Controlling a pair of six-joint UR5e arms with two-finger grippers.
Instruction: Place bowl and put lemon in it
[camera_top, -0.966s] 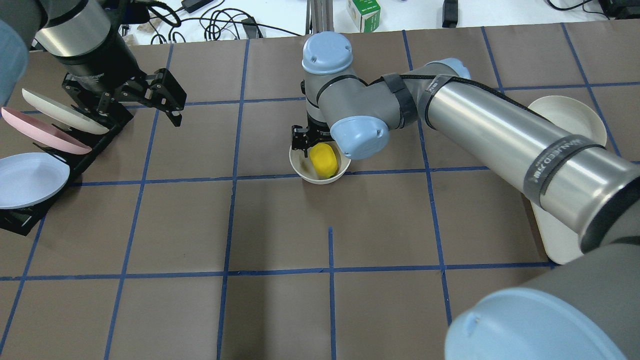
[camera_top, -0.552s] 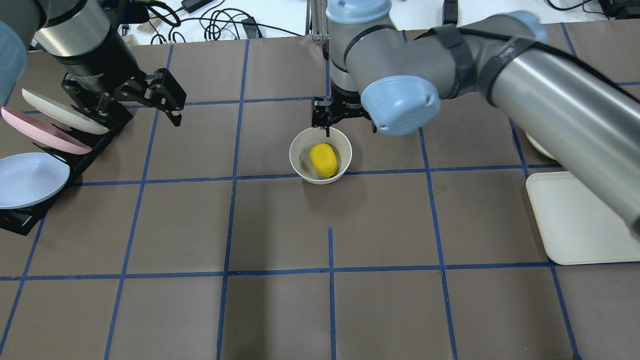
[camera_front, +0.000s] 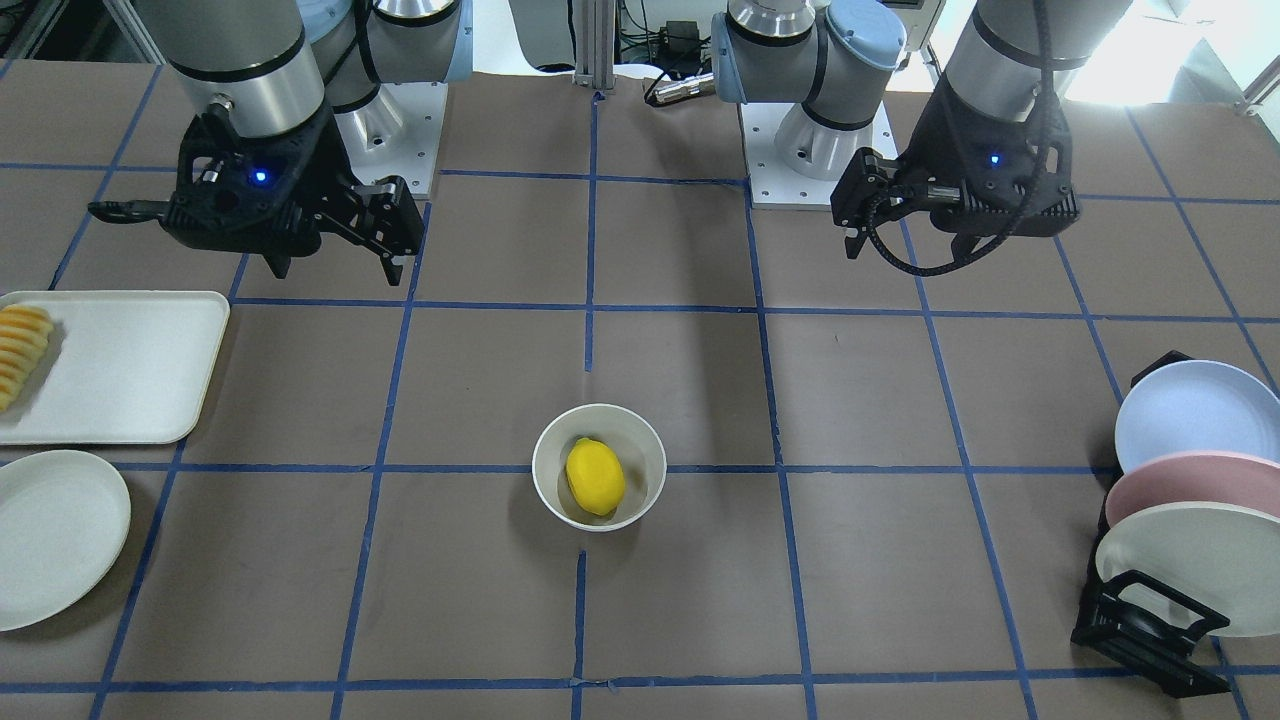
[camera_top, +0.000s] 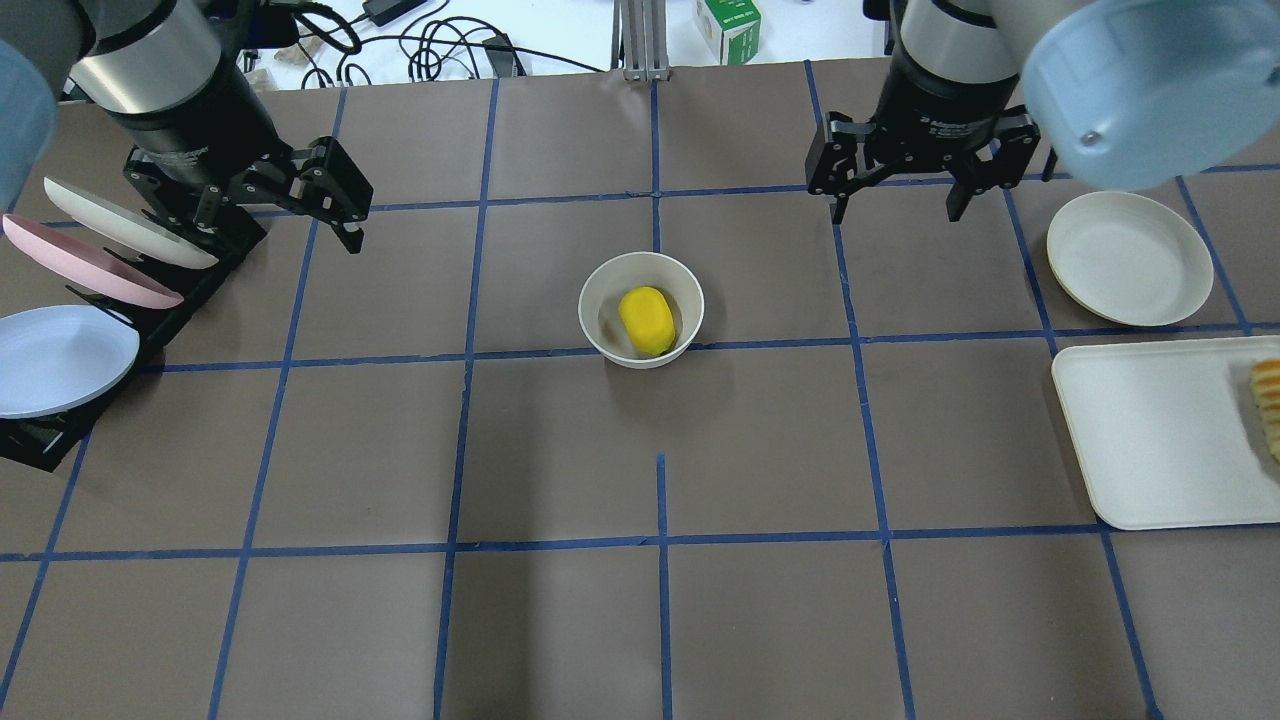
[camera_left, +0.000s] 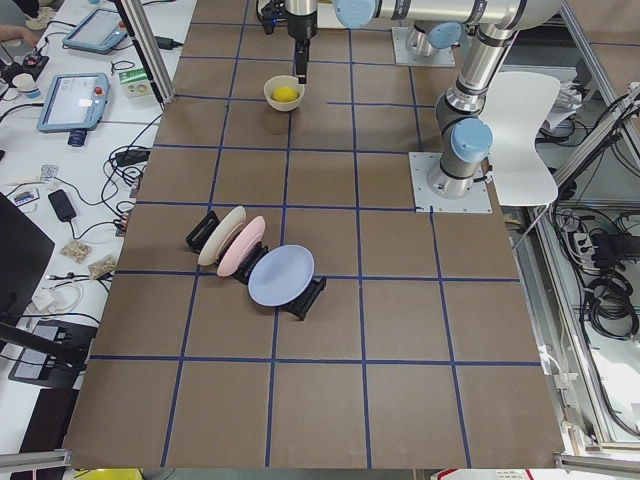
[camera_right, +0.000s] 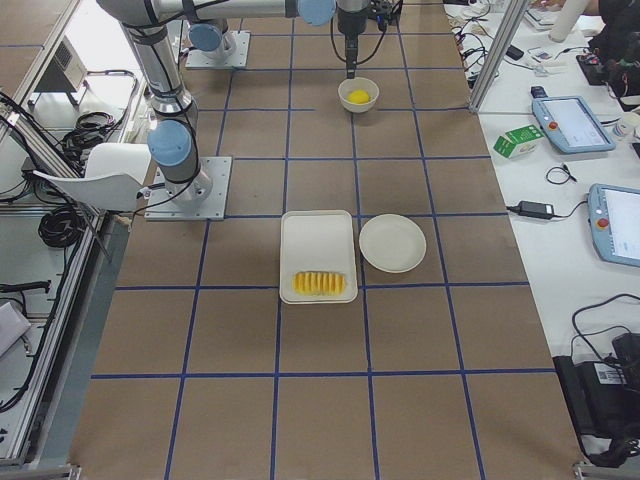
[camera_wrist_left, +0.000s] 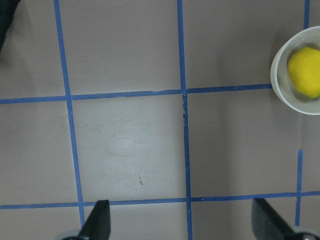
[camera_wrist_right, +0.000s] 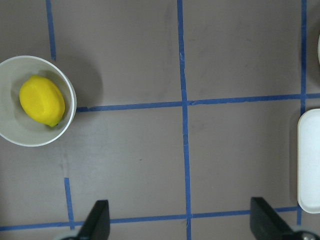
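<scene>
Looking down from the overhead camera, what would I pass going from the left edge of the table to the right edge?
Three racked plates → bowl with the lemon in it → right end effector, open → shallow white plate → piece of bread.

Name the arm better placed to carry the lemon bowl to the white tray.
Likely right: the rectangular white tray lies on its side, and the open right gripper hangs nearer the deep off-white bowl.
</scene>
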